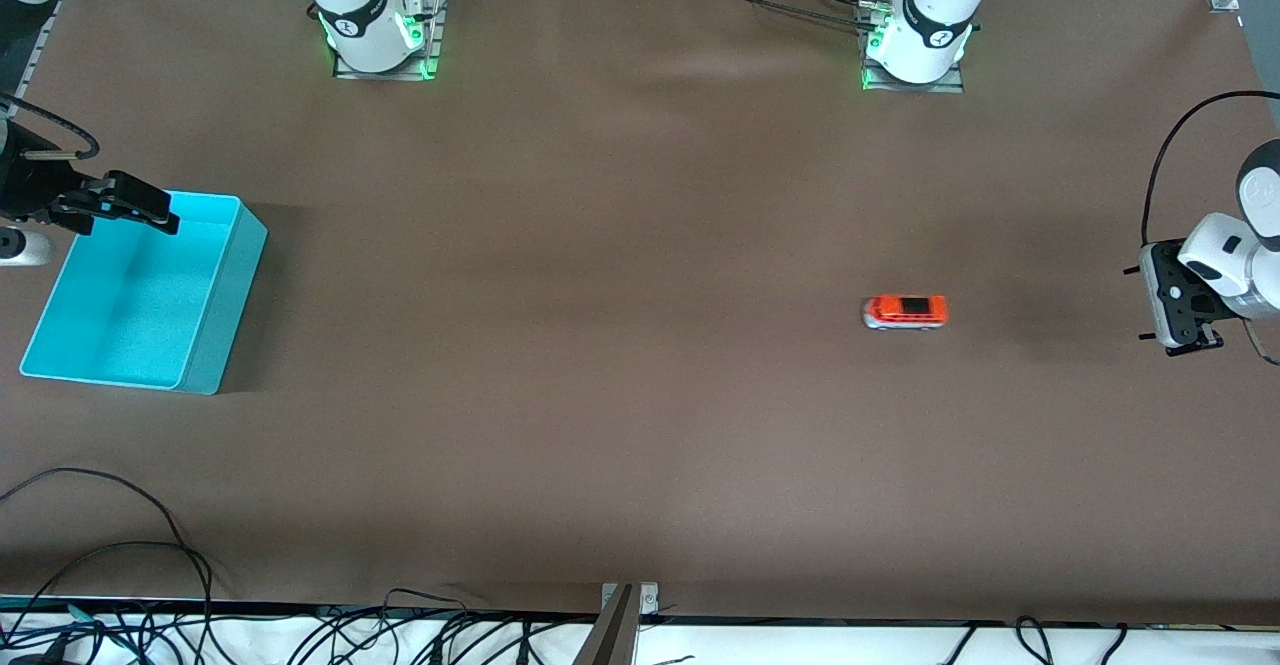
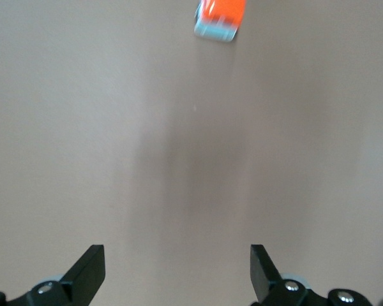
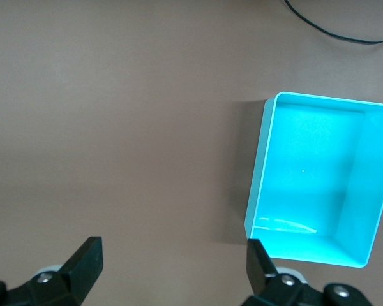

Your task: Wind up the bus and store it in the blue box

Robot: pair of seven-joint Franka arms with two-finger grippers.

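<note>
Risk: the bus (image 1: 905, 312) is small and sits on wheels, so a finger touching one side first could roll or spin it away from the left claw (image 1: 1195, 345); I judge a crooked approach the likely cause.
Risk, winding: pulling it back on the table (image 1: 640, 425) without firm hold could let it shoot off before it is stored.
Risk, storing: the box (image 1: 210, 360) is at the right arm's end, well apart from the bus, so a long carry or a handover could end in a drop.
Left claw: released, fingers (image 2: 89, 271) spread wide, nothing between them; it hangs over bare table at the left arm's end.
Bus from left claw: ahead of it, toward the table's middle, near but not touching, standing on its wheels.
Right claw (image 1: 140, 207): released too, empty, over the rim of the box; this arm waits.
Box from right claw: just under and beside it, empty inside.
</note>
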